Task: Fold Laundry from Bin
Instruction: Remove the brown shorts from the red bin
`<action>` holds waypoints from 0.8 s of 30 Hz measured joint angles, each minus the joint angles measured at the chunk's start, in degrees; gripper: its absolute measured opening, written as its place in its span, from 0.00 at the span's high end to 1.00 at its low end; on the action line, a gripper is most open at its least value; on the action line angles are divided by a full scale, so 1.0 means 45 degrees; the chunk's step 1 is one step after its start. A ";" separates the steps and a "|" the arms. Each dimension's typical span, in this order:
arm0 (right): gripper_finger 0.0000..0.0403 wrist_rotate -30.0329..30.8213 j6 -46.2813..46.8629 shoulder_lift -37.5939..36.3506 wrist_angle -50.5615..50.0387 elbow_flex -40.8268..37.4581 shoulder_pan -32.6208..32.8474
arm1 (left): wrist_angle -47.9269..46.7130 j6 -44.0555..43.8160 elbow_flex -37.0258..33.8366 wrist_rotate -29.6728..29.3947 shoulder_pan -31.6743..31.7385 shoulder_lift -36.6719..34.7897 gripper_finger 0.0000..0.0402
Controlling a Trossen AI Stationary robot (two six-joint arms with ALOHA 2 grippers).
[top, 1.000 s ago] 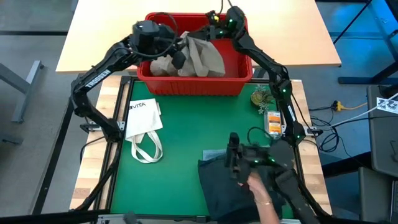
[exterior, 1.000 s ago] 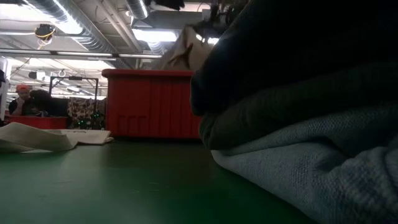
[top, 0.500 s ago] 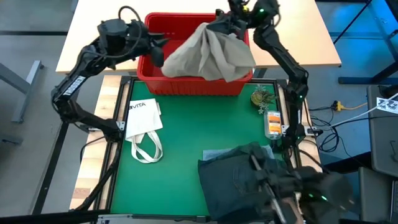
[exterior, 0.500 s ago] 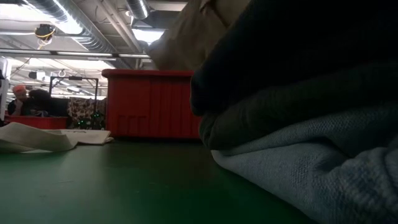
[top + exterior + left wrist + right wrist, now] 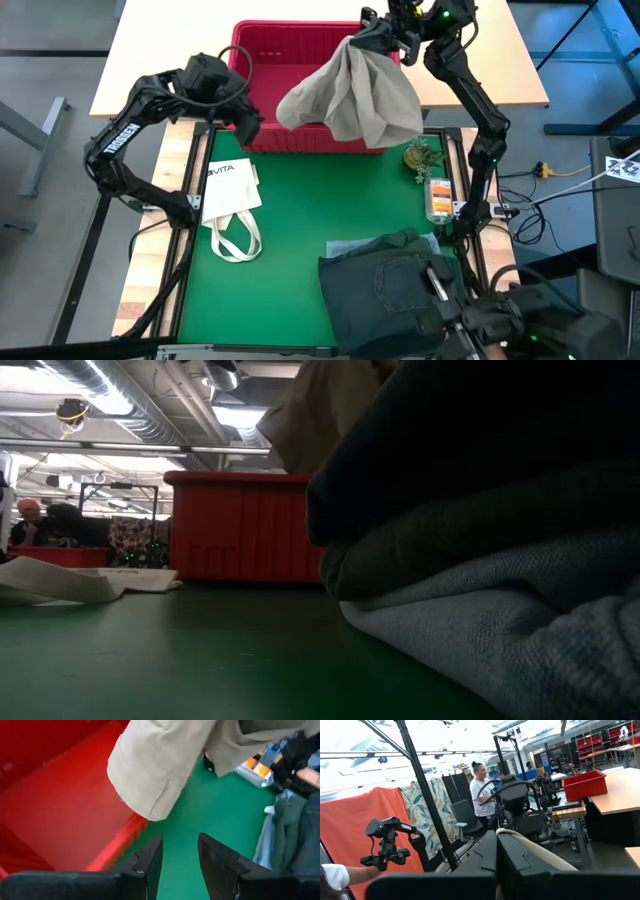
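Observation:
The khaki-beige garment (image 5: pixel 350 95) hangs from my right gripper (image 5: pixel 385 32), which is shut on it high over the far right part of the red bin (image 5: pixel 290 50). The low view shows the garment's lower end (image 5: pixel 320 410) above the bin's rim (image 5: pixel 240 478). My left gripper (image 5: pixel 250 125) is at the bin's near left corner, open and holding nothing. Its wrist view shows its fingers (image 5: pixel 180 855) apart over the green mat, with the garment's hanging end (image 5: pixel 155 770) ahead. A stack of folded laundry (image 5: pixel 385 285) lies on the mat at the near right. My right gripper pinches the khaki garment's bunched top end (image 5: pixel 535 849) between its shut fingers; how many layers, I cannot tell. The fingers come in roughly level from the table's right side. The garment hangs slack below them, widening downward, clear of the bin and table.
A white tote bag (image 5: pixel 230 200) lies on the mat's left side. A small plant (image 5: pixel 420 155) and an orange-labelled object (image 5: pixel 438 195) sit along the right edge. A person's handheld device (image 5: pixel 520 320) shows at the near right corner. Bare green mat (image 5: pixel 290 230) lies in the middle.
My right gripper has risen and gone a little toward the table's right edge, drawing the khaki garment up out of the bin, so it now hangs free. My left gripper has left the bin, moving toward the table's left and near edges and tipping further down.

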 joint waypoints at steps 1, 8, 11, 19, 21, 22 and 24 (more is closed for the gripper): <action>1.00 -0.0018 0.0004 -0.0040 0.0012 0.0000 0.0014 | 0.0002 -0.0310 0.0000 -0.0005 -0.0072 0.0042 0.70; 1.00 -0.0003 0.0019 -0.0070 -0.0004 0.0000 0.0015 | 0.0116 -0.2156 -0.0687 -0.0009 -0.0680 0.0220 0.70; 1.00 0.0066 -0.0025 -0.0070 0.0077 0.0000 0.0015 | 0.0292 -0.2556 -0.1679 -0.0065 -0.1097 0.0220 0.70; 1.00 0.0149 -0.0238 -0.0065 0.0195 0.0000 0.0019 | 0.3776 -0.2478 -0.5116 -0.1697 -0.1921 0.0229 0.70; 1.00 0.0149 -0.0241 -0.0065 0.0195 0.0000 0.0019 | 0.4580 -0.2461 -0.5812 -0.2091 -0.2015 0.0229 0.70; 1.00 0.0149 -0.0243 -0.0065 0.0195 0.0000 0.0019 | 0.4916 -0.2461 -0.6126 -0.2311 -0.2059 0.0229 0.70; 1.00 0.0149 -0.0243 -0.0065 0.0195 0.0000 0.0019 | 0.5471 -0.2456 -0.6695 -0.2712 -0.2175 0.0229 0.70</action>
